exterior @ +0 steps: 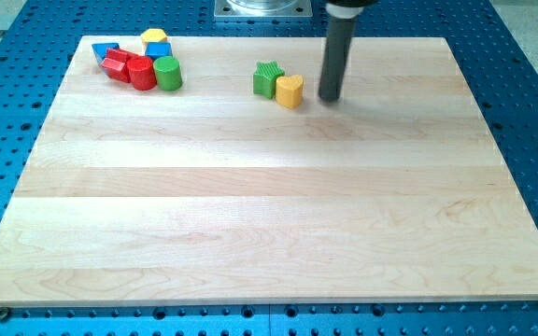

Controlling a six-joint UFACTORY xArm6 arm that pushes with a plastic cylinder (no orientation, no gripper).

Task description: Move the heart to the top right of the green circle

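The yellow heart (290, 91) lies near the view's top middle, touching the green star (267, 78) on its left. The green circle (167, 73) stands at the view's top left, in a cluster of blocks. My tip (330, 97) rests on the board just to the right of the yellow heart, a small gap between them. The dark rod rises from it to the view's top edge.
The cluster at the top left holds a red block (141, 73), another red block (116, 65), a blue block (104, 50), a yellow block (154, 37) and a blue block (160, 49). The wooden board (269, 215) lies on a blue perforated table (530, 112).
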